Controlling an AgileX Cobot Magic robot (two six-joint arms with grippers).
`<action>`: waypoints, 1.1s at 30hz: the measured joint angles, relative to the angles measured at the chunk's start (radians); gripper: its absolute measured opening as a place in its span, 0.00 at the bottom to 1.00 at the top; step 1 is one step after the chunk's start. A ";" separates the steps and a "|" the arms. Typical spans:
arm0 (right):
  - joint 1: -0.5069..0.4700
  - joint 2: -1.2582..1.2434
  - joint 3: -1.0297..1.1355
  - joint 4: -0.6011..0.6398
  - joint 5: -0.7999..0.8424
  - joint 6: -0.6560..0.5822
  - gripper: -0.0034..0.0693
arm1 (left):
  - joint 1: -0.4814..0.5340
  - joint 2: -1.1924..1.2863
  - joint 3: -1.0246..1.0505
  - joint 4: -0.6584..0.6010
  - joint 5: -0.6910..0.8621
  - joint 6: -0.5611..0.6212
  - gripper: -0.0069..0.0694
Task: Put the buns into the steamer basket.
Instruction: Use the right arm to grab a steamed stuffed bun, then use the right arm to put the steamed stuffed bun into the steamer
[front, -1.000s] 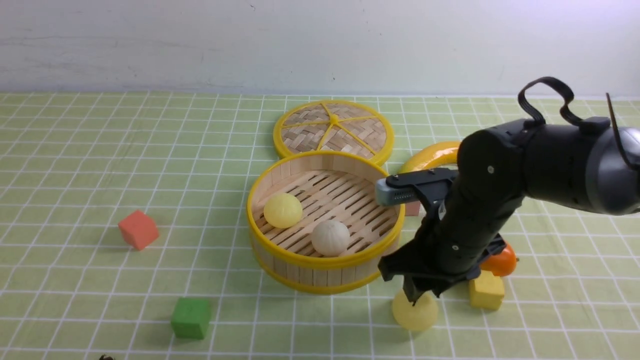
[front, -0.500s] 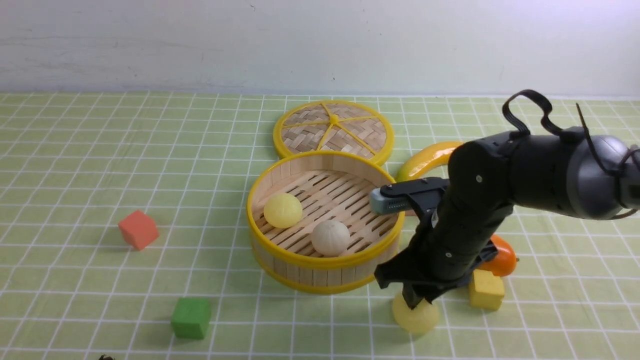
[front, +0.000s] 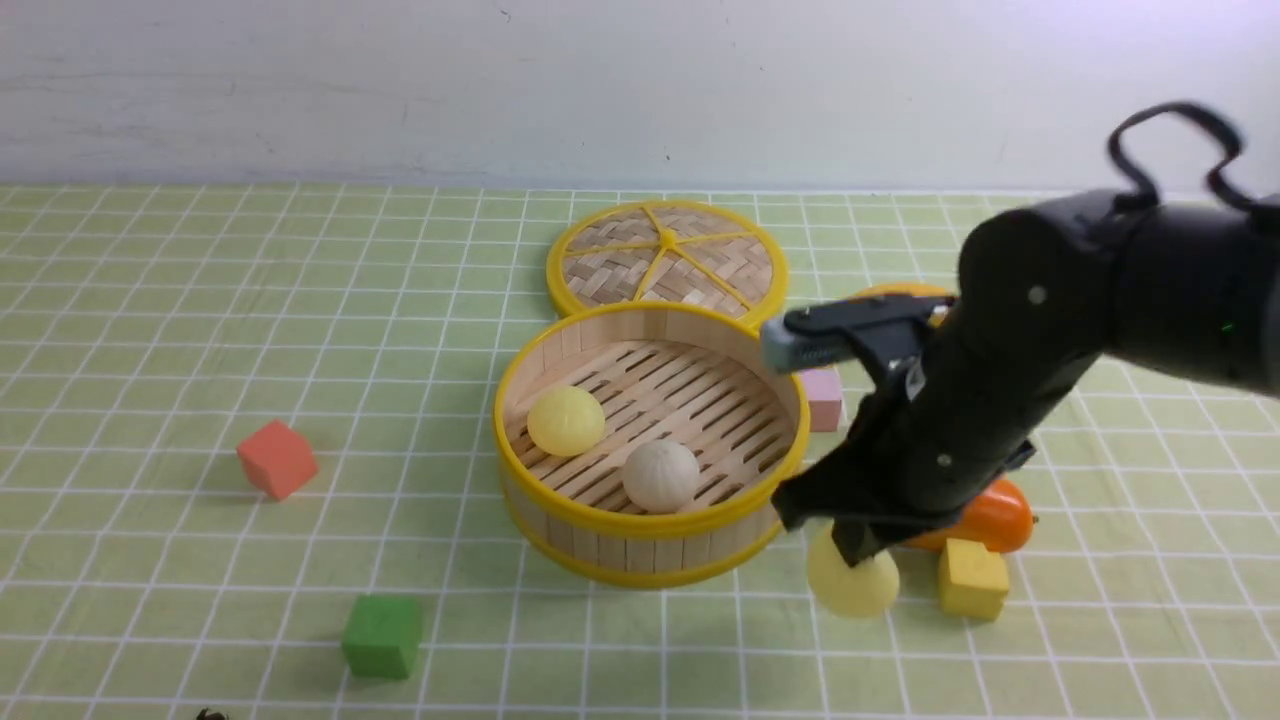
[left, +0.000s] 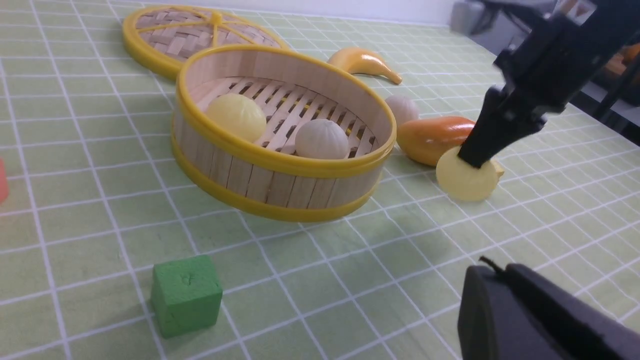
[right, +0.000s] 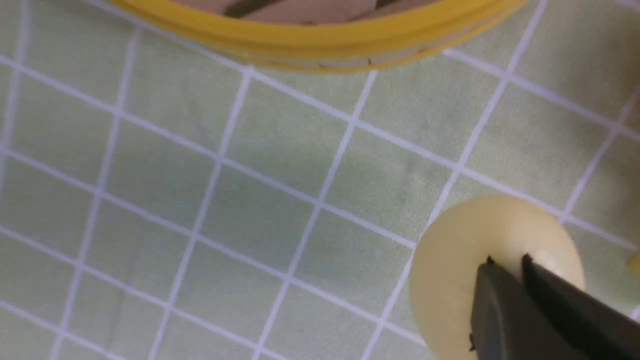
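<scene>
The steamer basket (front: 640, 575) (left: 260, 180) stands mid-table with a pale yellow bun (front: 566, 420) (left: 236, 117) and an off-white bun (front: 661, 476) (left: 321, 139) on its slats. Just right of its front wall, my right gripper (front: 860, 560) (left: 472, 161) (right: 507, 260) is shut on another pale yellow bun (front: 853, 585) (left: 465, 180) (right: 460, 270), pinched at its top and hanging a little above the cloth. A further off-white bun (left: 402, 109) lies to the right of the basket beside the mango; the right arm hides it in the front view. My left gripper (left: 492, 267) is shut and empty, well above the table near the front.
The woven lid (front: 667, 258) lies behind the basket. An orange mango (front: 985, 515) and a yellow cube (front: 972, 580) sit close to the held bun's right. A pink cube (front: 822, 398), a banana (left: 362, 61), a red cube (front: 277, 458) and a green cube (front: 381, 634) lie around.
My right gripper has closed on the pale yellow bun and lifted it off the cloth, and the arm has risen. The basket and its two buns have not moved.
</scene>
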 joint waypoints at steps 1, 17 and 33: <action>0.000 -0.040 -0.025 0.013 -0.013 -0.014 0.05 | 0.000 0.000 0.000 0.000 0.000 0.000 0.11; -0.041 0.267 -0.169 0.022 -0.448 0.014 0.14 | 0.000 0.000 0.000 0.000 0.000 0.000 0.12; -0.080 0.108 -0.229 -0.189 -0.179 0.063 0.71 | 0.000 0.000 0.000 0.000 0.000 0.000 0.14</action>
